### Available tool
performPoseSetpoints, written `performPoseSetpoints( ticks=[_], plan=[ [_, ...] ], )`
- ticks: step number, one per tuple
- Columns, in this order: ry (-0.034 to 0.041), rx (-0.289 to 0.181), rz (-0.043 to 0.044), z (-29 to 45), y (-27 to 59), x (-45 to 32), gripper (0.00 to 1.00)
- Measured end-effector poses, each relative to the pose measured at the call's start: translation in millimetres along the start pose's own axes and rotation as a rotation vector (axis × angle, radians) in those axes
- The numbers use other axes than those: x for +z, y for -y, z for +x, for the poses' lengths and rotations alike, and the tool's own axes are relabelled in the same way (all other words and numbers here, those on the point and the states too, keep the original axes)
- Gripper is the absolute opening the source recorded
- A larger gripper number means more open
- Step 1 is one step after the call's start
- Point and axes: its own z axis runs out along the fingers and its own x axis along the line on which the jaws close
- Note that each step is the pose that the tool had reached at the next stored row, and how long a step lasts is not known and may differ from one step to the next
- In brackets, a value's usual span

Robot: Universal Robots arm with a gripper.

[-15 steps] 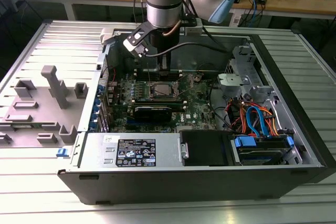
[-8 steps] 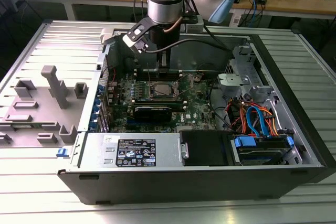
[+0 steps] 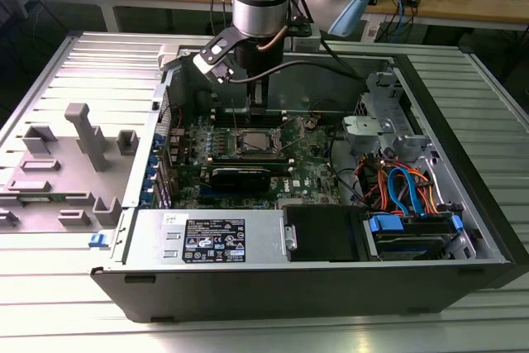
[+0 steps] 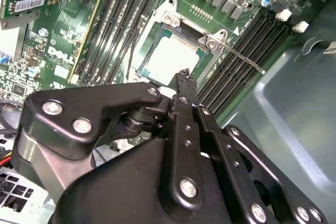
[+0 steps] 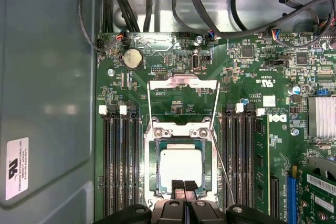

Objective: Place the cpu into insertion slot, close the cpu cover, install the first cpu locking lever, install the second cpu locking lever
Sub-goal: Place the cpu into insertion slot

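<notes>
The flat square cpu (image 5: 181, 165), matt silver-grey on top, is seated in the dark, metal-rimmed insertion slot (image 5: 157, 167) of the green motherboard (image 5: 247, 77); the black gripper (image 5: 184, 186), jaws pressed together, is seen over its edge

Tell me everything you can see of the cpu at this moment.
The cpu is a small flat square chip with a matte silver-grey metal top. It lies level in the socket on the green motherboard, between black memory slots, ringed by a silvery metal frame. The end effector hangs over one edge; whether it touches cannot be told.
</notes>
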Motion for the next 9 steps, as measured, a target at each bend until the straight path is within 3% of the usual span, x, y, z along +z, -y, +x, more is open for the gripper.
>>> performPoseSetpoints(
  ticks=[9],
  plan=[
    [0.0000,0.000,0.0000,0.0,-2.9,0.1,0.11]
  ],
)
